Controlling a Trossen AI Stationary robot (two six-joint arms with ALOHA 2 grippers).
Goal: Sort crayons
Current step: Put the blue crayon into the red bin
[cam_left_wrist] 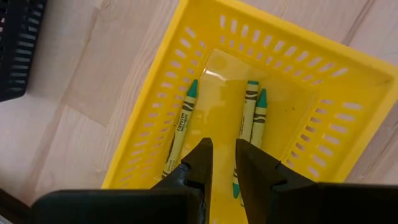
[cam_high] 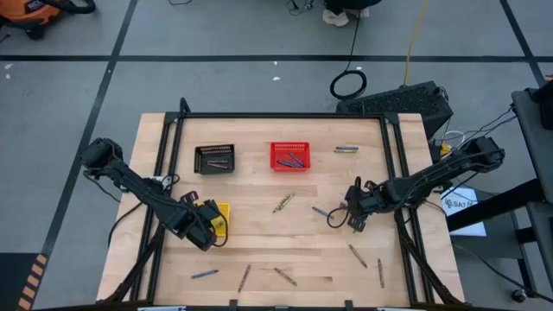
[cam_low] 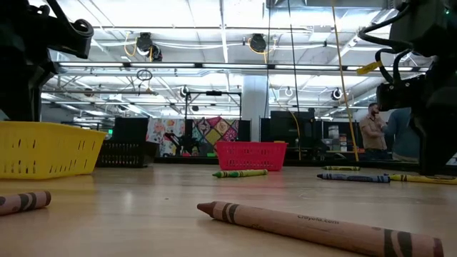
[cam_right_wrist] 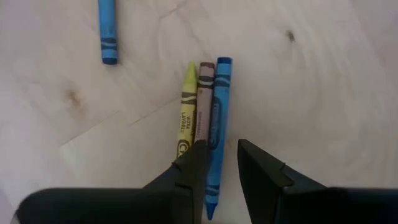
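From above, the left pincer (cam_high: 210,235) hangs over the yellow basket (cam_high: 223,210) at about eight o'clock on the counter (cam_high: 259,194), apparently there to drop off yellow-green crayons. The right pincer (cam_high: 352,216) works at four o'clock beside a blue crayon (cam_high: 320,211). The black basket (cam_high: 214,159) and red basket (cam_high: 289,155) sit toward twelve, each already holding crayons, while loose ones lie along the six o'clock edge.

At counter level, a brown crayon (cam_low: 321,228) fills the foreground; a yellow-green crayon (cam_low: 240,173) lies before the red basket (cam_low: 250,154).

The left wrist view shows the left pincer (cam_left_wrist: 222,158) slightly spread and empty above the yellow basket (cam_left_wrist: 348,81), where three yellow-green crayons (cam_left_wrist: 181,127) lie flat.

The right wrist view finds the right pincer (cam_right_wrist: 222,158) slightly parted, gripping nothing, lined up over a blue crayon (cam_right_wrist: 217,118) that lies touching a brown crayon (cam_right_wrist: 203,99), with a yellow crayon (cam_right_wrist: 186,109) on the brown one's other side; that tight packing likely makes a clean single pick awkward. Another blue crayon (cam_right_wrist: 107,31) lies well apart.
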